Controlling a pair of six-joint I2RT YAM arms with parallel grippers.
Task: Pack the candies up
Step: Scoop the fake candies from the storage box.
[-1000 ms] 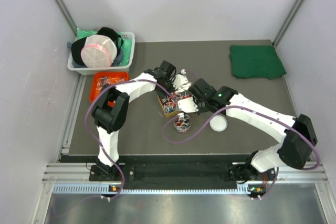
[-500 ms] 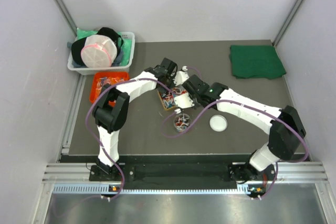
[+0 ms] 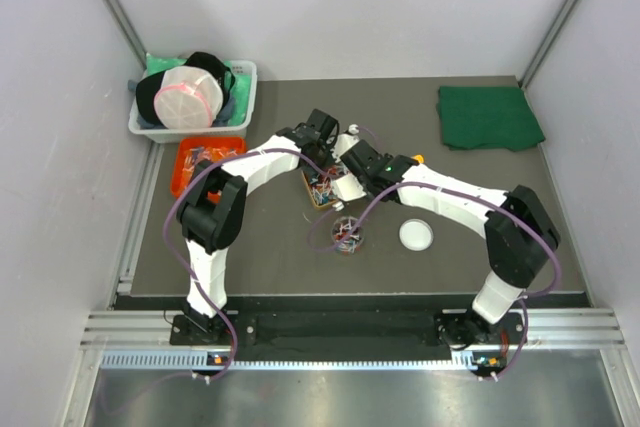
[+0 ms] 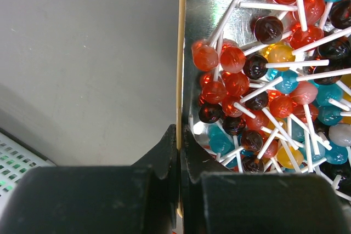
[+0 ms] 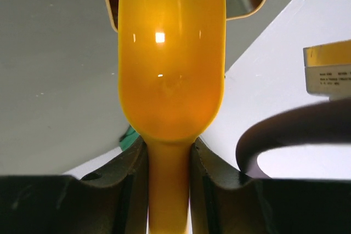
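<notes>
The candies point(image 4: 263, 97) are small lollipops on white sticks, red, blue, dark and yellow, heaped in a foil-lined box point(image 3: 320, 191) at mid-table. My left gripper point(image 4: 179, 135) is shut on the box's thin wall point(image 4: 180, 53); it also shows in the top view point(image 3: 316, 162). My right gripper point(image 5: 169, 152) is shut on the handle of an orange scoop point(image 5: 170, 53), whose bowl points at the box's edge. In the top view the right gripper point(image 3: 338, 185) is at the box's right side. A small round cup point(image 3: 347, 234) holding some candies stands just in front of the box.
A white round lid point(image 3: 417, 235) lies right of the cup. An orange tray point(image 3: 205, 160) and a white basket point(image 3: 193, 97) with a cap and cloths sit at the far left. A folded green cloth point(image 3: 488, 117) lies at the far right.
My right arm has swung left and away from the cup to the box, carrying the scoop. The left gripper has stayed on the box wall.
</notes>
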